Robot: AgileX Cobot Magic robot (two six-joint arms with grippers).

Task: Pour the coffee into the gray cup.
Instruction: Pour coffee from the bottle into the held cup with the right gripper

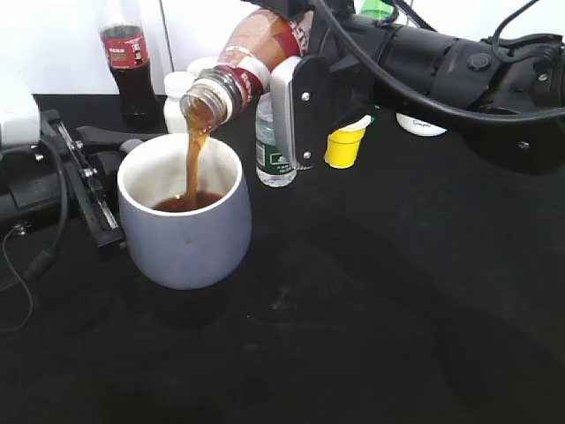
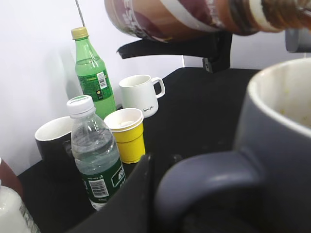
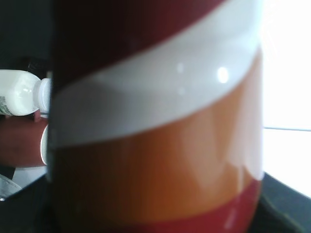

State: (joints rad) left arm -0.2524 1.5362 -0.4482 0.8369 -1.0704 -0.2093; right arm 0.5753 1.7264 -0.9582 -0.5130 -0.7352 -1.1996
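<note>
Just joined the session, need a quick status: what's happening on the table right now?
The right gripper holds the coffee bottle tilted over the gray cup, and a brown stream is falling into it. Coffee covers only the cup's bottom so far. The left arm grips the cup's handle. Other bottles and cups stand behind.

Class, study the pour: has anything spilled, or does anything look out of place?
Nothing stands out. The coffee stream from the tilted coffee bottle falls inside the gray cup; no spill shows on the black table.
</note>
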